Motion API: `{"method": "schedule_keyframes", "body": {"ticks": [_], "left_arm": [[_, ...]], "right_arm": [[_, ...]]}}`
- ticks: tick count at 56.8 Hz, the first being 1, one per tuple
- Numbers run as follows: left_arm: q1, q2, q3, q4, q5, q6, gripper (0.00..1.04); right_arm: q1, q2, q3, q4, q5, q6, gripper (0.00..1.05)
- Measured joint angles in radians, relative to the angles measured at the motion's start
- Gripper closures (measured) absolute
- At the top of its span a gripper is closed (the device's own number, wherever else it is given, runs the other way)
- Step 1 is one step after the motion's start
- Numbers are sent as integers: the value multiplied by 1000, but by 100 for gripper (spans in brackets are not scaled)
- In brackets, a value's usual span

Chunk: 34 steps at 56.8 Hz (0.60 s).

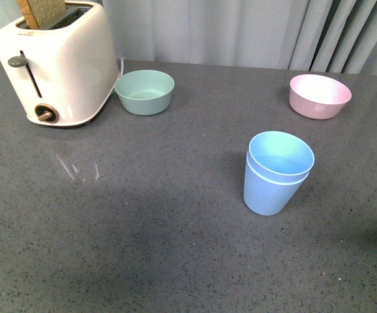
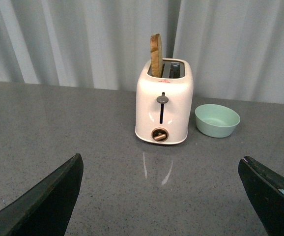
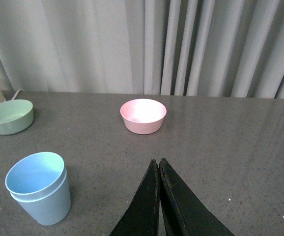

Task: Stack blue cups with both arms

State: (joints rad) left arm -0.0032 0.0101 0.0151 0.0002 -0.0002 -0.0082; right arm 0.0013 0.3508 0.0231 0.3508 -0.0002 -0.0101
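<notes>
One cup (image 1: 270,189) nested in the other (image 1: 281,155), right of toaster (image 1: 55,62), before two bowls (image 1: 144,92).

front view high, tilted down on table (image 1: 143,248). left wrist low, facing toaster (image 2: 162,103). right wrist low, facing pink bowl (image 3: 143,115). all share mint bowl (image 1: 144,92).

Two light-blue cups (image 1: 276,173), plain and unpatterned, on a dark grey speckled counter (image 1: 143,235); a mint-green bowl (image 1: 144,92), a pale pink bowl (image 1: 319,96), a cream toaster (image 1: 55,62) holding brown toast (image 2: 156,55), pale grey curtains (image 3: 132,44), black gripper fingers (image 3: 154,201)
</notes>
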Motion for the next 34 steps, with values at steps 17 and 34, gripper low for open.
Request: {"method": "schedule_keyframes", "body": {"ticks": [17, 34], "left_arm": [[0, 0, 0, 0, 0, 0, 9], [0, 0, 0, 0, 0, 0, 9]], "right_arm": [[0, -114, 0, -113, 0, 0, 103], [0, -245, 1, -271, -2, 0, 103]]}}
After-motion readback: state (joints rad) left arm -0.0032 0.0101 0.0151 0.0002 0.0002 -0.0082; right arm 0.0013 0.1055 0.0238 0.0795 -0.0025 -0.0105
